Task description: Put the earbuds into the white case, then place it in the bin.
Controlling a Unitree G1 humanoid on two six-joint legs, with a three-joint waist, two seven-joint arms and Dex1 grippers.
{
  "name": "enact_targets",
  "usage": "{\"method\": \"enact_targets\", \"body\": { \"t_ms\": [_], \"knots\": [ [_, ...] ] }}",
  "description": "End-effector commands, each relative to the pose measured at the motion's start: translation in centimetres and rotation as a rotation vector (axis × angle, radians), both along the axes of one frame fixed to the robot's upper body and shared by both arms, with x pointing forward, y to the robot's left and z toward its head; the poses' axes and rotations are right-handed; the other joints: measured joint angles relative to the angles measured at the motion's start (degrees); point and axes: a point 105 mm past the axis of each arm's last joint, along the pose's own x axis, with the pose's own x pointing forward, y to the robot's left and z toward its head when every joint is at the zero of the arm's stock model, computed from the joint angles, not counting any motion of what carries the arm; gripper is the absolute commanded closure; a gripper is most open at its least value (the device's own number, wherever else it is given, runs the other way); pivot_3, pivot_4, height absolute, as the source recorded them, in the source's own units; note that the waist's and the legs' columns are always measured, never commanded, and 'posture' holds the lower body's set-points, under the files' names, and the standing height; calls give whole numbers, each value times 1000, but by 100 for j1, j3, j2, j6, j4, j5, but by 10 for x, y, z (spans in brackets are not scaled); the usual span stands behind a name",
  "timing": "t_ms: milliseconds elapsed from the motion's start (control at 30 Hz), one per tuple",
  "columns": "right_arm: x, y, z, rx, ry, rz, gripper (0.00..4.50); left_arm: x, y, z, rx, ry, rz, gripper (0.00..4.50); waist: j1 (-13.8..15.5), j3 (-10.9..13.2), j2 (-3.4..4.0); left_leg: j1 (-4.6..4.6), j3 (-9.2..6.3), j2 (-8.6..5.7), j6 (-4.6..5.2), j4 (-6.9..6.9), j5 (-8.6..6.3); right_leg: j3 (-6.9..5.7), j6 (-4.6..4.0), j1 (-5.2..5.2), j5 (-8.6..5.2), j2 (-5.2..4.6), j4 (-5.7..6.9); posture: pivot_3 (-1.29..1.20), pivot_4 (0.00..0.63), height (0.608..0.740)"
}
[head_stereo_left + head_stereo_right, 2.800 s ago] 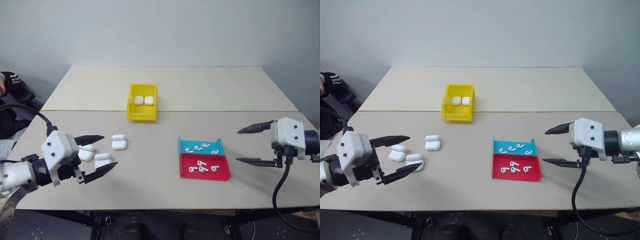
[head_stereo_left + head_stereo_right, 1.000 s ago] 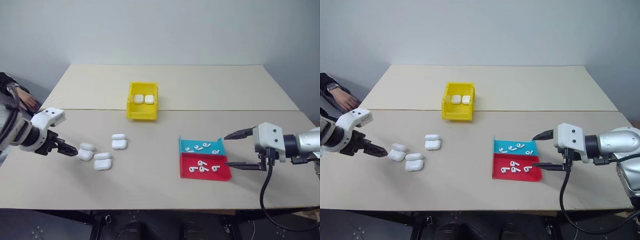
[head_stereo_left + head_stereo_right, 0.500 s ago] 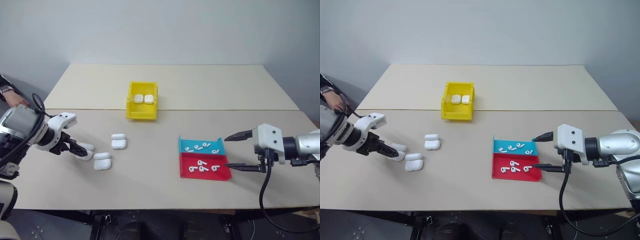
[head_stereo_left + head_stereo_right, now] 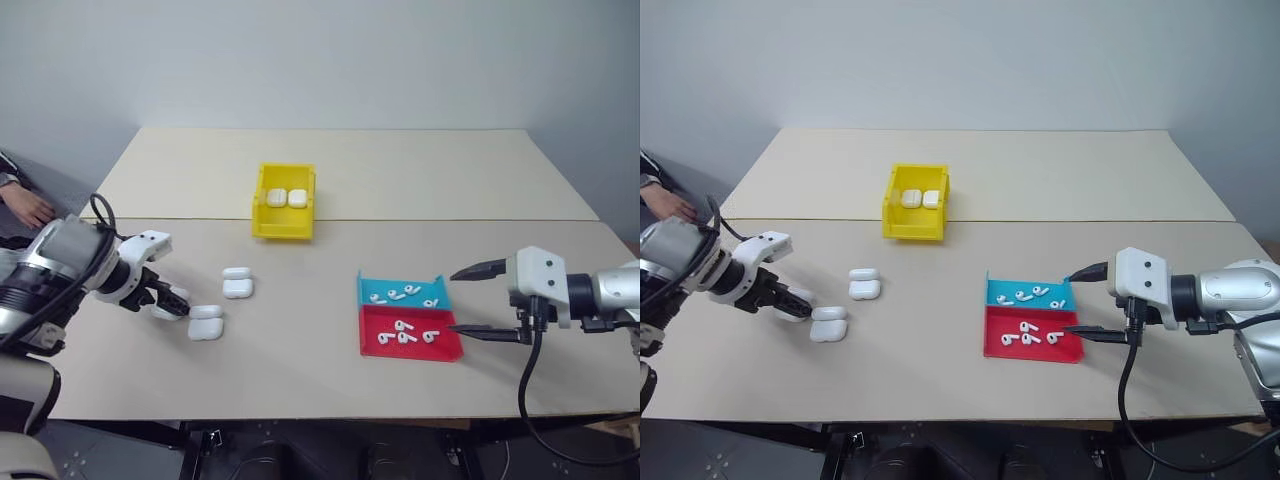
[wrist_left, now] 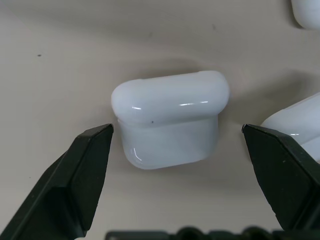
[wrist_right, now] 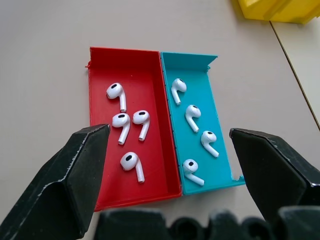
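Note:
A closed white case (image 5: 170,117) lies on the table between the open fingers of my left gripper (image 4: 172,303), which points down over it without touching it. Two more white cases (image 4: 205,321) (image 4: 237,283) lie just to its right. The earbuds (image 6: 131,120) lie loose in two shallow trays, several in the red tray (image 6: 100,90) and several in the cyan tray (image 6: 220,150). My right gripper (image 4: 452,301) hovers open at the right edge of those trays, holding nothing. The yellow bin (image 4: 283,234) stands further back in the middle, with two white cases (image 4: 287,199) inside.
A person's hand (image 4: 28,208) rests beyond the table's left edge. A seam (image 4: 450,221) runs across the tan tabletop behind the trays. The neighbouring case (image 5: 300,125) lies very close to one finger of my left gripper.
My left arm has swung in from the left and come down, so its open fingers now straddle the leftmost white case. The right arm has shifted slightly toward the trays.

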Motion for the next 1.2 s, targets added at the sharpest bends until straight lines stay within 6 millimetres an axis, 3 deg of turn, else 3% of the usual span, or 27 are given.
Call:
{"method": "enact_targets", "body": {
  "t_ms": [33,533,633,733,833,1033,1200],
  "knots": [
    [-3,0,13,3,-50,1,50,3,5,10,4,-37,25,0,4,0,0,0,0,0,0,0,0,0,0,0,0,0,0,0,150,740],
    [-2,1,9,1,-49,-5,50,2,12,-12,29,13,14,0,10,-3,3,1,0,0,1,2,0,0,0,1,0,0,1,0,150,740],
    [-2,1,9,0,-48,-12,0,3,12,-13,34,10,0,572,11,-7,9,10,1,0,7,3,-4,2,0,6,-1,0,7,0,150,740],
    [-3,0,9,-3,-48,-13,0,4,12,-13,31,12,-6,1575,9,-8,9,12,1,0,8,3,-4,3,-2,8,-1,0,9,0,150,740],
    [-3,0,9,-3,-50,-13,0,4,12,-12,34,12,-16,1768,11,-8,9,11,1,0,6,2,-3,5,-1,6,-2,0,8,0,150,740],
    [-1,-1,11,-4,-60,-16,0,10,12,3,66,-84,-40,1768,10,-8,8,11,1,0,7,3,-4,5,-1,6,-2,0,8,0,150,740],
    [-2,0,23,-37,-75,9,0,7,-4,50,60,-334,-204,1768,-7,-4,3,-2,-2,2,2,7,-1,3,-2,-3,-1,0,6,0,150,740]
  ]
}}
